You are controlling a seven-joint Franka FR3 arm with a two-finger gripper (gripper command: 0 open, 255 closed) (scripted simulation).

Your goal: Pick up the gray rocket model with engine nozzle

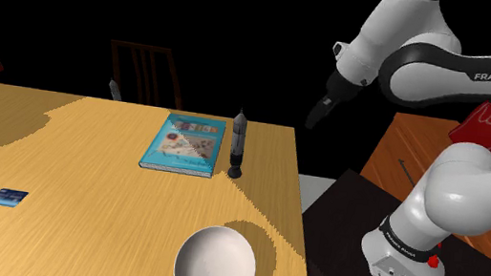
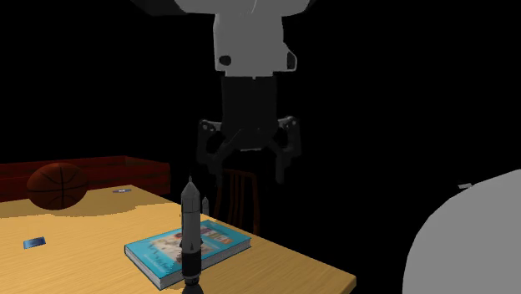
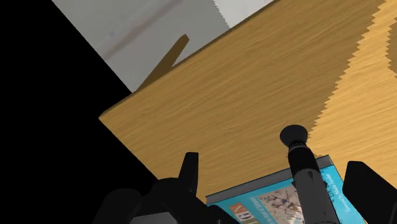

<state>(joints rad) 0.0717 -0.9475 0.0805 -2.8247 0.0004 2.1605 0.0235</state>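
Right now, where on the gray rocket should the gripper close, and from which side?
Probably the slim round body of the rocket, near mid-height, descending from above. It stands upright on its nozzle beside the book, so the open gripper can straddle it.

Table [image 1: 79, 227]: wood, fine straight grain, honey-coloured, low sheen.
Rocket [image 1: 238, 141]: plain dark grey, smooth, dull finish; material not clear.
Book [image 1: 185, 144]: printed cover, smooth, faintly glossy.
Bowl [image 1: 184, 250]: plain white, smooth, matt.
Arm [image 1: 478, 190]: white shell, smooth, soft gloss; dark joints duller.
Gripper [image 2: 245, 174]: black, matt.
Basketball [image 2: 57, 185]: brownish orange, dark seams, dull.
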